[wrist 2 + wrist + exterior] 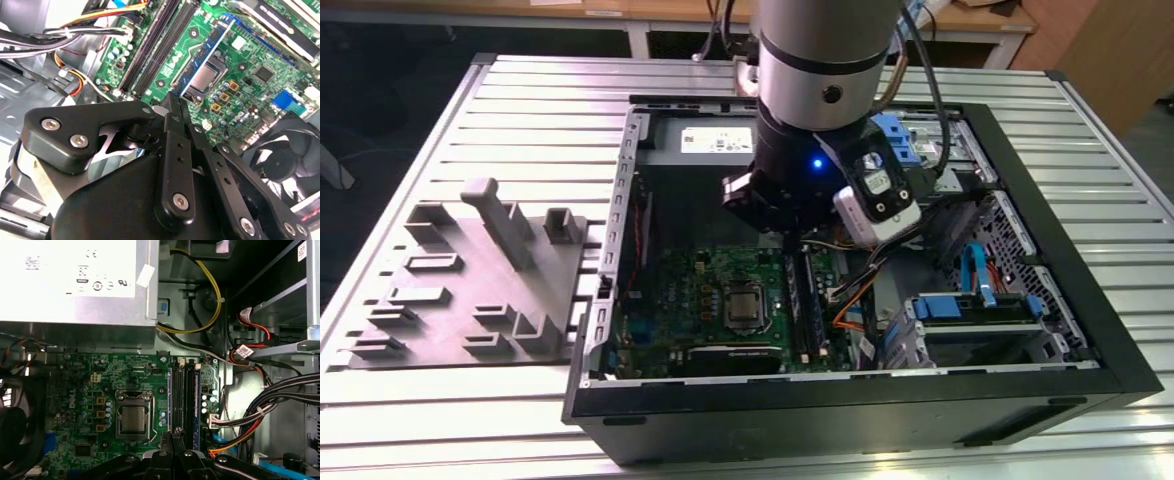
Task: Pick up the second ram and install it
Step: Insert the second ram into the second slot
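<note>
**Q:** Status at the exterior view's left?

**A:** The grey fixture (467,290) stands on the table beside the case (854,410). The arm is well apart from it. Judgement: the pick-up step is complete.

**Q:** Status at centre?

**A:** The arm stands upright inside the open case, over the board (694,290). The gripper (172,117) hangs above the slots (190,400), next to the socket (132,417). Its fingers are drawn together on a thin dark sliver at their tips. I judge this sliver to be the ram (173,99), seen edge-on and clamped between them.

**Q:** Where is the ram relative to the slots?

**A:** In the first wrist view it lines up over the end of the slot nearest the socket. I cannot tell whether it touches that slot.

**Q:** Status at the exterior view's right?

**A:** The cables (265,410) run just beside the slots, near the fingers but apart from them.

**Q:** Overall progress?

**A:** Judgement: pick-up and transfer to the board are done. Seating is not yet done, as the ram sits high in the fingers rather than down in a slot. I cannot tell whether either slot already holds a card.
</note>
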Controlling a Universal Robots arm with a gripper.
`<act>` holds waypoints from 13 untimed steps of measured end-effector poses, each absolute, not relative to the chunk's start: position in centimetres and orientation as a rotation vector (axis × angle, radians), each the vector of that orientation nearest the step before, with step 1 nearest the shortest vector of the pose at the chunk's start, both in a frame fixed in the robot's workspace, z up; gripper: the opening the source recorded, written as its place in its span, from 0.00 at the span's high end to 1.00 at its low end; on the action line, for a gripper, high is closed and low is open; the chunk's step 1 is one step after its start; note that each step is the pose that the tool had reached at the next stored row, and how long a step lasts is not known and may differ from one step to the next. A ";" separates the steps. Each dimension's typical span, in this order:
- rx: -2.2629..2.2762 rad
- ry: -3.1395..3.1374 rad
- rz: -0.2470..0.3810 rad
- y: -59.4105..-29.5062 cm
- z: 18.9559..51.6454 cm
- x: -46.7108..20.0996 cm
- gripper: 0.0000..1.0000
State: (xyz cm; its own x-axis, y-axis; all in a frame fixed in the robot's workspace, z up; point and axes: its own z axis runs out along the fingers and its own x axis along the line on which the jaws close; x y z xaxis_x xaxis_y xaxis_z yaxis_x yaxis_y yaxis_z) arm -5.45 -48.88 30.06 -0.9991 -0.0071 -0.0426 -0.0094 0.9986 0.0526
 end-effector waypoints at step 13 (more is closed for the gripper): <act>-0.013 3.098 0.083 -48.9 28.5 -4.9 0.89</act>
State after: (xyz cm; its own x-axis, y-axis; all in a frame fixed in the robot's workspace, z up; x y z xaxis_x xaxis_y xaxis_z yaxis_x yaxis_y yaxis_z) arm -4.86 -48.88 28.51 -0.9991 -0.0070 -0.0427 -0.0093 0.9985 0.0535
